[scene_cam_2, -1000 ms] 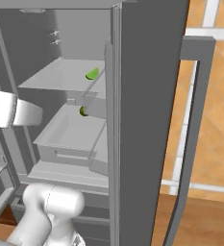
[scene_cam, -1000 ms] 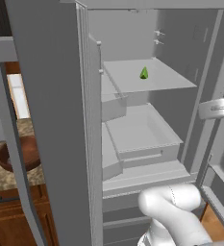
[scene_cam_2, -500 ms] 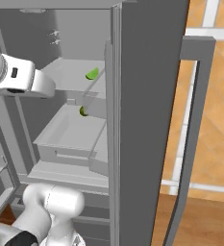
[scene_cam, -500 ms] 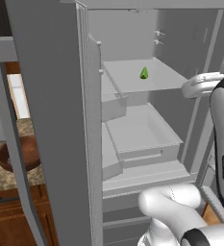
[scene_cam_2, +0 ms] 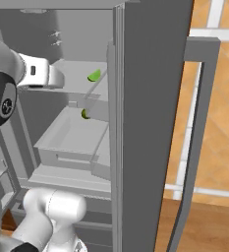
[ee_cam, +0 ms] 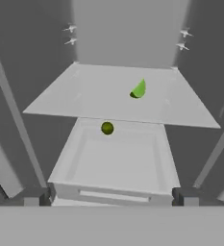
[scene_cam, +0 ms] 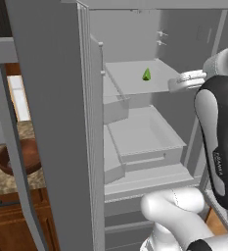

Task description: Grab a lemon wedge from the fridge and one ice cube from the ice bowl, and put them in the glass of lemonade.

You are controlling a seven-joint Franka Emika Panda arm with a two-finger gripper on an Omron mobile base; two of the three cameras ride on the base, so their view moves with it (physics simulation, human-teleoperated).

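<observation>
Not much to read here honestly. The only lettering I can spot is a vertical line of small pale print running down the black section of the robot arm (scene_cam: 219,147) in the left base view, and it's way too tiny and blurry to make out a single word. The fridge (scene_cam: 135,98) has plain grey walls, shelves and drawer, no brand badge, no sticker, no numbers that I can see in any of the three views. So basically no legible text anywhere.
</observation>
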